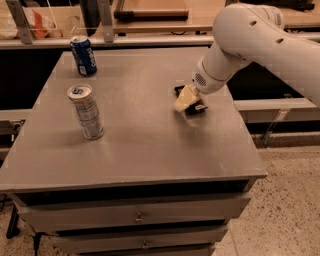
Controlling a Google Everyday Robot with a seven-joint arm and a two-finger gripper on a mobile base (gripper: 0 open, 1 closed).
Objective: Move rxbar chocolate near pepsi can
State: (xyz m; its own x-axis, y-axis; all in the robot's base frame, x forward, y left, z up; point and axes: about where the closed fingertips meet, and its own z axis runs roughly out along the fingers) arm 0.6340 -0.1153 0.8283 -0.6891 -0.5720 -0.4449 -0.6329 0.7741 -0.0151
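The rxbar chocolate (194,106), a small dark flat bar, lies on the grey table (145,135) right of centre, mostly hidden under my gripper. My gripper (182,100) is down at the bar, its pale tip over the bar's left end. The pepsi can (83,55), dark blue with a silver top, stands upright at the table's far left corner, far from the bar and gripper.
A taller silver-white can (87,111) stands upright on the left side of the table, in front of the pepsi can. Shelving and a wooden bench (150,15) run behind the table. Drawers (137,217) sit below the front edge.
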